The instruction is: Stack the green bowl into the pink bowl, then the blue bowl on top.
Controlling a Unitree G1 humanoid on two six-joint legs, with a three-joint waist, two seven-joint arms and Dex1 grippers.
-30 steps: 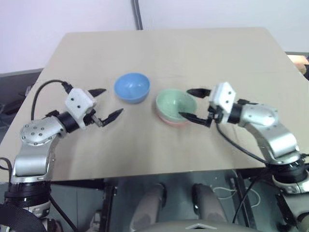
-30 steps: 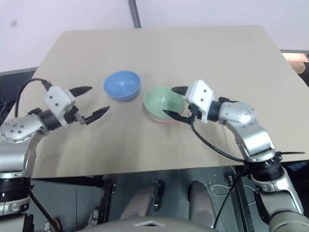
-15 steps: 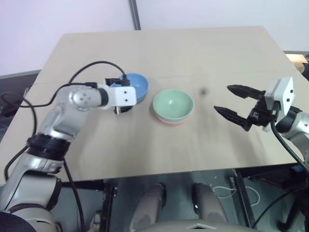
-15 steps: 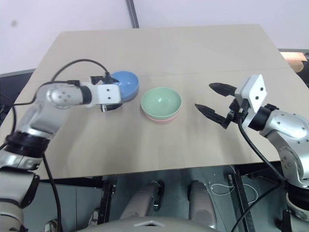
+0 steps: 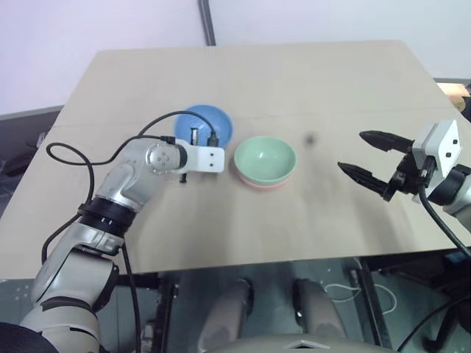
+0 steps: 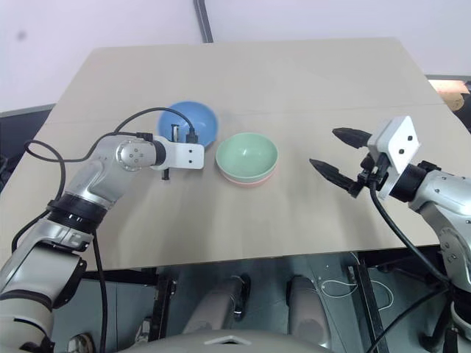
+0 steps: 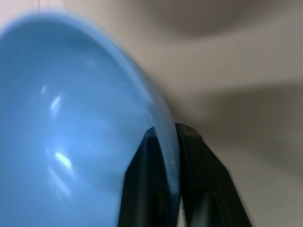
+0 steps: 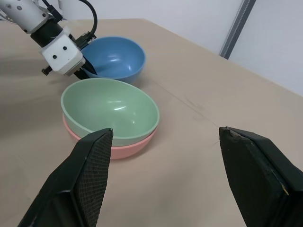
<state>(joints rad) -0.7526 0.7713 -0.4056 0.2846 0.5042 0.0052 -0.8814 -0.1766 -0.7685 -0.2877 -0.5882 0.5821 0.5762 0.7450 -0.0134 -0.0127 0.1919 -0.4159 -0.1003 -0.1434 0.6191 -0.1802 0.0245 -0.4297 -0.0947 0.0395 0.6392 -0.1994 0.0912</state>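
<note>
Three bowls lie near the middle of the bench: the green bowl sits nested inside the pink bowl, of which a thin salmon rim shows beneath it, and the blue bowl stands just beside that pair on the robot's left, tipped slightly so that its opening faces toward the camera. The first half of the task thus appears complete, and the blue bowl remains to be placed. The left pincer has reached the blue bowl's near rim; a second ago it hung spread wide over bare bench, close beside the bowl, and it has since swung forward and rightward and clamped down. In the left wrist view its two black fingers straddle the rim, one inside and one outside, pinched tight on the thin wall. The right pincer, which a second ago stood at the green bowl's rim, has drawn back to the right side of the bench, well apart from the stack; its fingers are spread wide and hold nothing. Judged from this arrangement, the grasp on the blue bowl is just made and the bowl is not yet lifted clear; the next move would call for raising it and carrying it over the green bowl. A rim pinch on smooth plastic may let the bowl swing or slip.
</note>
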